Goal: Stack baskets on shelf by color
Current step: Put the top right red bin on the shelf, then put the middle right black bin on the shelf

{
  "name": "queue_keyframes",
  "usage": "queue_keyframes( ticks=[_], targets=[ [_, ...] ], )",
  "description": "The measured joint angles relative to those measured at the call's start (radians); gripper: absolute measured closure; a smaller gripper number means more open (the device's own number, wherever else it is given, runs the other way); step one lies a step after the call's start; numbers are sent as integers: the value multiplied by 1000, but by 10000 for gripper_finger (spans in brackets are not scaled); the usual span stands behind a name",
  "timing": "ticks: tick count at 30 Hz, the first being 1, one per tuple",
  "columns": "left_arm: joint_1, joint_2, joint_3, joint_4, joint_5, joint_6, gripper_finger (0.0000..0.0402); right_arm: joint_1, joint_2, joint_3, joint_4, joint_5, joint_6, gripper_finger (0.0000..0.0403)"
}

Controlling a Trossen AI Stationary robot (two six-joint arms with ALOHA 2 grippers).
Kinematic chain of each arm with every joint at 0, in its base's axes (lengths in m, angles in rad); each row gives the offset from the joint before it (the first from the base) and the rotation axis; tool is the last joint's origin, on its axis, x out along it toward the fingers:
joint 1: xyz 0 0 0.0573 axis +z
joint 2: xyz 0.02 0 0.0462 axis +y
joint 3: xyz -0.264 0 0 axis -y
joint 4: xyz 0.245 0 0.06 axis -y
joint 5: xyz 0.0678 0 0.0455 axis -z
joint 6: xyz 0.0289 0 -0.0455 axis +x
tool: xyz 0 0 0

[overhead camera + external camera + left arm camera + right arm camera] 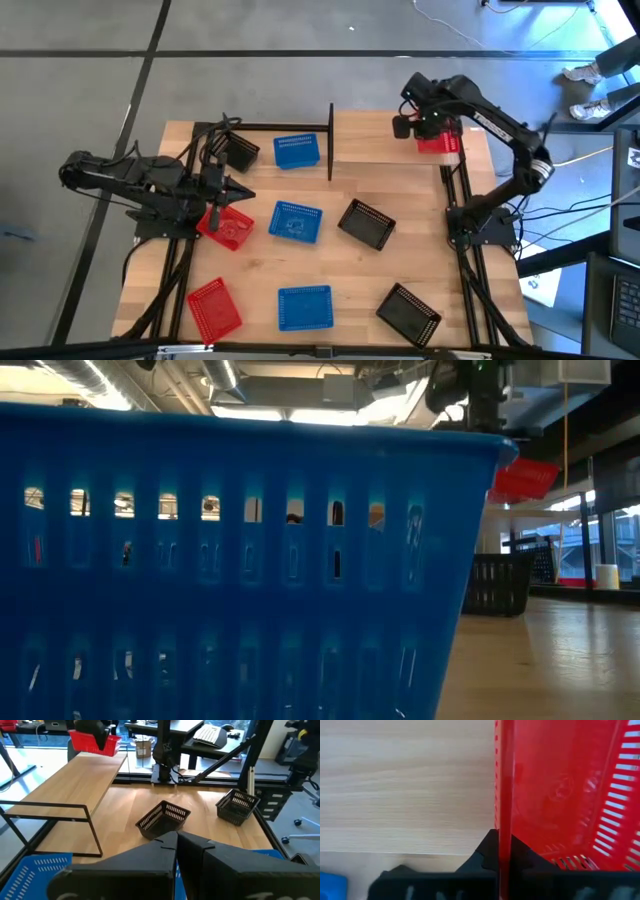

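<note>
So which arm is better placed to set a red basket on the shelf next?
Right. The right gripper is shut on a red basket above the shelf. The left gripper is shut and empty, over the table beside another red basket.

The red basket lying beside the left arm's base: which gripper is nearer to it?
Left. The left gripper, fingers shut, hovers high above the table near that red basket. The right gripper is across the table over the shelf, shut on another red basket.

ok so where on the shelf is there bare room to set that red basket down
The shelf is bare between the black post and the red basket shut in the right gripper. Left of the post, a blue basket and black basket stand on the table.
</note>
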State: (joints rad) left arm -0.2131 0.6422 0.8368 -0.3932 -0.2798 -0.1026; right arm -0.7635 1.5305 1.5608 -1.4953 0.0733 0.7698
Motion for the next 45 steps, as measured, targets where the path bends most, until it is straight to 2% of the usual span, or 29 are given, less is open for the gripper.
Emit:
queue_keyframes(
  ticks=[11,23,30,33,40,45],
  targets=[
    [0,0,0,1,-19,7,401,-32,64,0,-29,-7,-30,401],
    [0,0,0,1,-24,8,401,-31,65,0,-22,-13,-16,362],
    [0,-1,0,-7,-24,8,401,-31,61,3,-25,75,-42,342],
    [0,-1,0,-23,-24,8,401,-29,48,47,-35,100,-38,341],
    [0,-1,0,-21,-23,7,401,62,0,196,-50,177,-44,341],
    [0,-1,0,-14,-22,7,401,196,-26,298,-49,182,-155,341]
  ],
)
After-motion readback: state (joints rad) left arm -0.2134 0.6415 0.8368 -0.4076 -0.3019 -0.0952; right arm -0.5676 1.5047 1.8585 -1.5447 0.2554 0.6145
